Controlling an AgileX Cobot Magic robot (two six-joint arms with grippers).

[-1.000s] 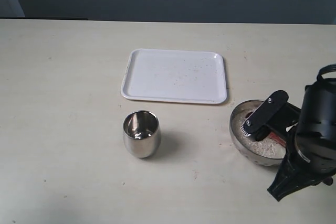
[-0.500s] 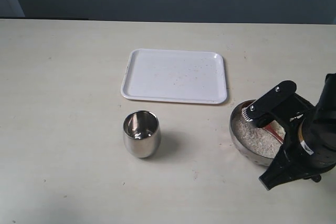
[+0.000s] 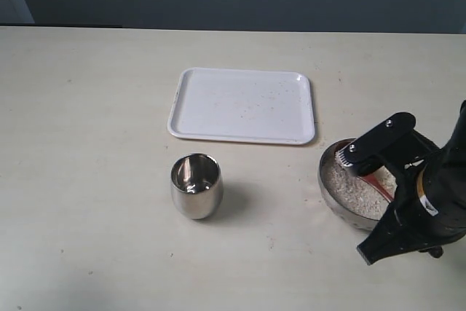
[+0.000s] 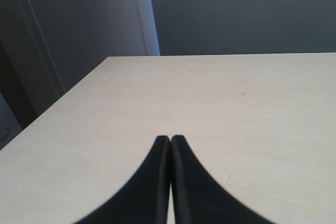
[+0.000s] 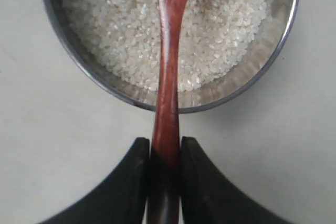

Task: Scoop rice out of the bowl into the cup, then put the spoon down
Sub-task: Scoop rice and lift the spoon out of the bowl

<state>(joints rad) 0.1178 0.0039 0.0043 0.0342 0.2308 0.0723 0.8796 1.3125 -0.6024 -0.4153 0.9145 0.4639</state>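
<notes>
The big pale table [image 3: 87, 143] has four things on it. On the far side is a flat white tray [image 3: 242, 105] with only a few tiny specks on it. To the right and nearer is the wide shiny bowl [image 3: 341, 205], which has a lot of rice [image 5: 105, 24] in it. To the left of the bowl, well apart from it and just on the near side of the tray, the little steel cup [image 3: 195, 186] stands upright. I can see only shiny metal inside the cup and no rice, so I think no scoop has gone into it yet. The spoon [image 5: 167, 77] is over the bowl, with its thin brown handle crossing the rim and its head end down by the rice. The head runs off the edge of the right wrist view, so I cannot tell if it has any grains on it. So the job looks like it is near the start: the spoon is picked up and at the rice, but the rice has to be lifted, carried left to the cup, tipped in, and then the spoon put down. The right gripper [image 5: 164, 144] is pinched tight on the handle, one black finger on each side, just outside the bowl's rim on the right side of the table. The left gripper [image 4: 170, 141] has its two fingers pressed together with nothing between them, over a bare part of the table, and it does not show in the exterior view.
</notes>
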